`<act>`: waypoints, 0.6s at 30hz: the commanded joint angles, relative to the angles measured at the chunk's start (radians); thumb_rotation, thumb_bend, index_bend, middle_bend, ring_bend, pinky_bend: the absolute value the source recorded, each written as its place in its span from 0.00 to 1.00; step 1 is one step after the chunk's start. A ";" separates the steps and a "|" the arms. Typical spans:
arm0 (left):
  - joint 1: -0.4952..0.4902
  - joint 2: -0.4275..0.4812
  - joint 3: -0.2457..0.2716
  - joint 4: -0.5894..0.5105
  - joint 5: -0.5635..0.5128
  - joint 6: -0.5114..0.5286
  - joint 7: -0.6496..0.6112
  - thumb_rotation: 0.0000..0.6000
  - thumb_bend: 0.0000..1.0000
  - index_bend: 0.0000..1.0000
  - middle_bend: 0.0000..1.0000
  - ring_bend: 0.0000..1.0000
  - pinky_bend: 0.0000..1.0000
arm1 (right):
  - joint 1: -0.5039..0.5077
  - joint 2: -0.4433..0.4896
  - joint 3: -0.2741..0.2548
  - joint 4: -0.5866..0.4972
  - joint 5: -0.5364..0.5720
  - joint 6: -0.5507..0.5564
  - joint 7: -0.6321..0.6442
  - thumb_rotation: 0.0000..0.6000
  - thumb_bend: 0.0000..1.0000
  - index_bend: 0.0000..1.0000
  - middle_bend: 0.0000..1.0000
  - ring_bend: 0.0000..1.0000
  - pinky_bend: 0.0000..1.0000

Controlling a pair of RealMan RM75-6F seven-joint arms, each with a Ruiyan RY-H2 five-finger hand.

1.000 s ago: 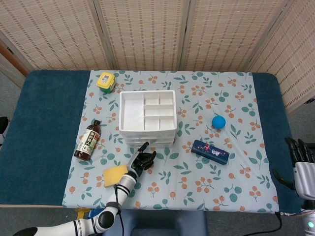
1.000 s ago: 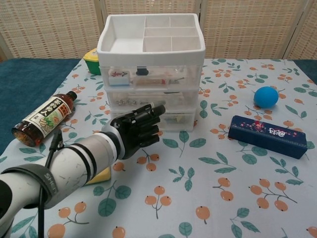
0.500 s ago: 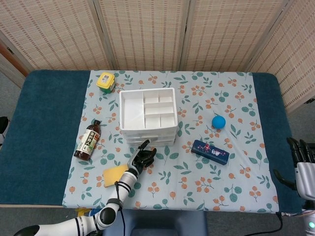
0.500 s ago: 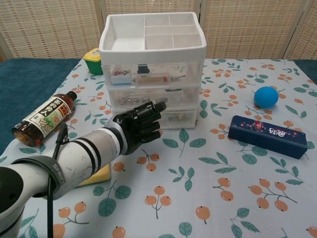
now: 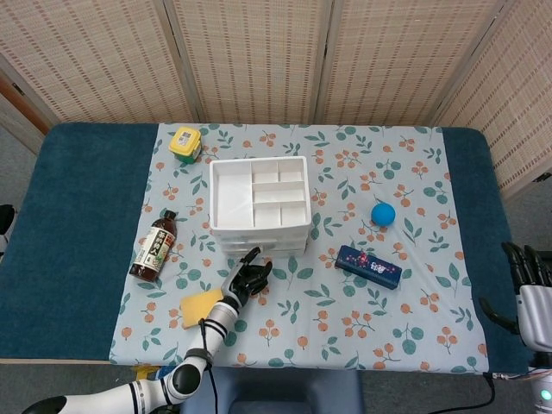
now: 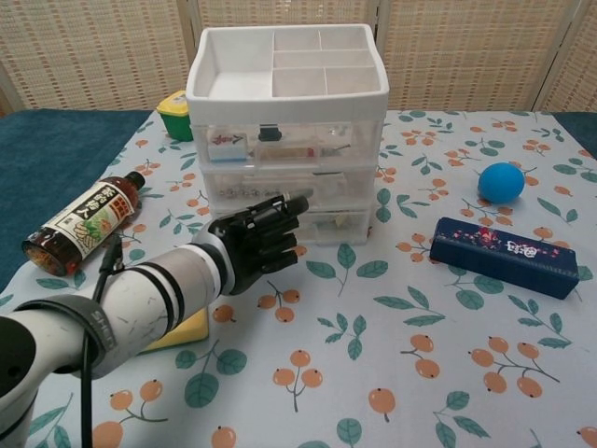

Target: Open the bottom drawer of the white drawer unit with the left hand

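The drawer unit (image 6: 287, 131) stands upright, drawer fronts facing the table's near edge. The left hand (image 6: 259, 241) sits at the bottom drawer (image 6: 326, 222), fingers curled; whether it grips is unclear

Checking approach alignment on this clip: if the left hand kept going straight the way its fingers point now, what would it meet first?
Most likely the front of the bottom drawer of the white drawer unit. The left hand sits just before it, fingers partly curled; whether a fingertip already touches cannot be told.

Head looks down; chest level (nearer), sharing drawer unit (image 5: 259, 207).
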 commanded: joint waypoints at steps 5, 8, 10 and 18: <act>0.018 0.012 0.014 -0.018 0.009 -0.001 -0.006 1.00 0.45 0.38 1.00 1.00 1.00 | 0.000 -0.003 -0.001 0.002 -0.003 0.000 0.002 1.00 0.25 0.00 0.07 0.05 0.12; 0.028 0.019 0.023 -0.028 0.017 0.000 -0.008 1.00 0.45 0.38 1.00 1.00 1.00 | -0.002 -0.004 -0.002 0.004 -0.004 0.002 0.003 1.00 0.25 0.00 0.08 0.05 0.12; 0.036 0.023 0.030 -0.035 0.022 0.002 -0.011 1.00 0.45 0.38 1.00 1.00 1.00 | -0.003 -0.004 -0.002 0.005 -0.004 0.002 0.004 1.00 0.25 0.00 0.08 0.05 0.12; 0.071 0.037 0.061 -0.062 0.043 0.011 -0.024 1.00 0.45 0.38 1.00 1.00 1.00 | -0.002 -0.008 -0.004 0.008 -0.008 0.001 0.007 1.00 0.25 0.00 0.08 0.05 0.12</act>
